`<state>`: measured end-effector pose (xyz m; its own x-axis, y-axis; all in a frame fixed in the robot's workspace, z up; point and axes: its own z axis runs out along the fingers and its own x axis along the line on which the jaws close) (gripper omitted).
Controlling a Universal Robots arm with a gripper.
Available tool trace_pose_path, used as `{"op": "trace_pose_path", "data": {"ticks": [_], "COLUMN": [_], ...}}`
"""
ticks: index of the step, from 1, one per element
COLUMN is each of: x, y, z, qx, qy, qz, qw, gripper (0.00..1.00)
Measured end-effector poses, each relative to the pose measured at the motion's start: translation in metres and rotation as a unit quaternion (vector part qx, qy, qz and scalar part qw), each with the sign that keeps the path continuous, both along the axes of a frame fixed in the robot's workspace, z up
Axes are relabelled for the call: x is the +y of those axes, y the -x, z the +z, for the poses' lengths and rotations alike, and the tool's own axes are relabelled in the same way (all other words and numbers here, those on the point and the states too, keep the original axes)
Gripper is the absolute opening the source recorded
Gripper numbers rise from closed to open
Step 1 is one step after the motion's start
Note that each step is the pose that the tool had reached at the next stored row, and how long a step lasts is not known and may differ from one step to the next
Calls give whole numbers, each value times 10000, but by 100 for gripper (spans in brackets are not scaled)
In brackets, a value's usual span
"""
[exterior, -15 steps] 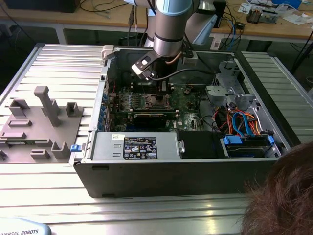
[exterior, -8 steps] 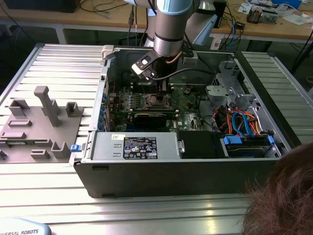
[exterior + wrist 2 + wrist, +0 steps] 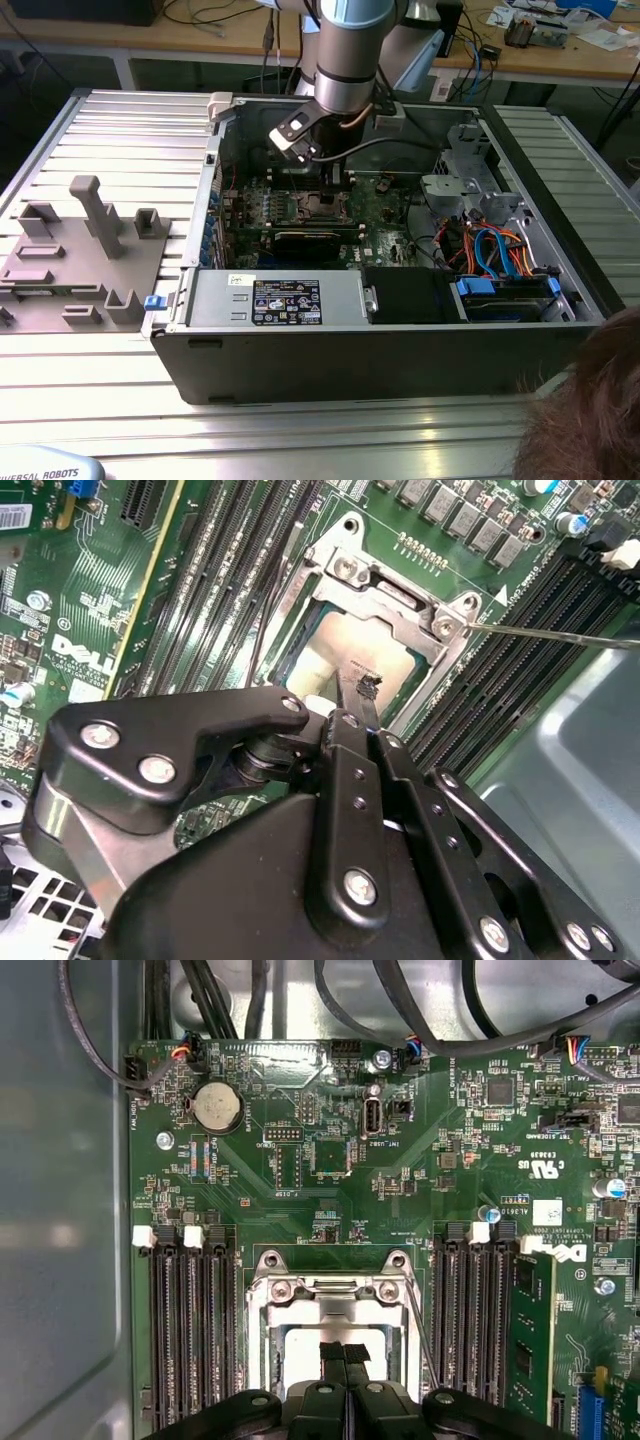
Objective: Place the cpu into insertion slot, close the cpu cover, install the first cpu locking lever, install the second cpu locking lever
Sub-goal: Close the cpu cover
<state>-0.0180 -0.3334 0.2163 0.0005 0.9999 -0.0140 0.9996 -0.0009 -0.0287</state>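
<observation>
cpu is sitting in the insertion slot on the green motherboard, its dull silver top showing through the window of the cpu cover lying flat over it. gripper is hanging right over the chip, fingers pressed together. thin wire lever is sticking out beside the socket, all inside the open computer case.

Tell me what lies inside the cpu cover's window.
The cpu shows through the cpu cover. The gripper hides part of it; the insertion slot underneath is covered.
</observation>
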Motion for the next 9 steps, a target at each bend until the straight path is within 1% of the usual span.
{"op": "trace_pose_path", "data": {"ticks": [9], "x": [0], "y": [0], "z": [40], "qx": [0], "qy": [0], "qz": [0], "qw": [10000], "gripper": [11]}}
